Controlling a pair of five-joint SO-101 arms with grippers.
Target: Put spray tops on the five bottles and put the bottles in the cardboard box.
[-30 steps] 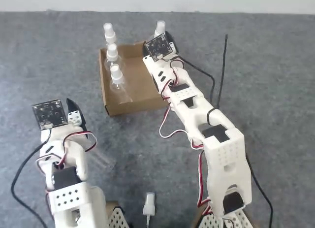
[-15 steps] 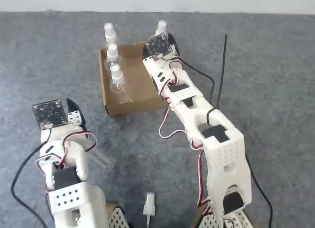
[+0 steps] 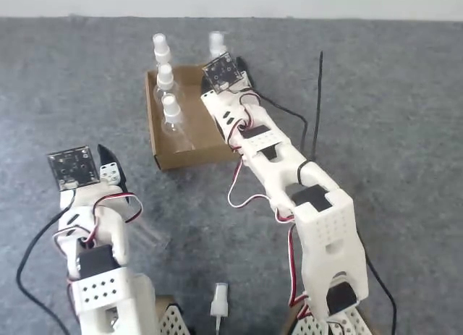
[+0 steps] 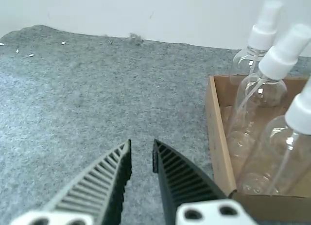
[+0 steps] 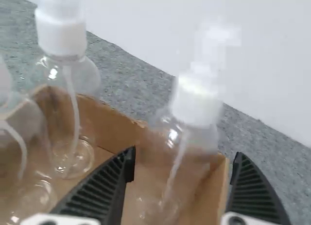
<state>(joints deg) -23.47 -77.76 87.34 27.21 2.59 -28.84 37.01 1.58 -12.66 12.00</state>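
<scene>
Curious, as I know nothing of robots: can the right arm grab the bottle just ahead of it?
Probably yes: its open end effector sits either side of the bottle, with nothing between them.

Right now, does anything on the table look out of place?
Yes: a clear plastic bottle lies on its side on the grey carpet beside the left arm, and a white spray top lies loose nearby.

Three bottles (image 3: 168, 93) stand left in the box (image 3: 199, 143), a fourth bottle (image 3: 216, 40) seemingly inside far right.
</scene>
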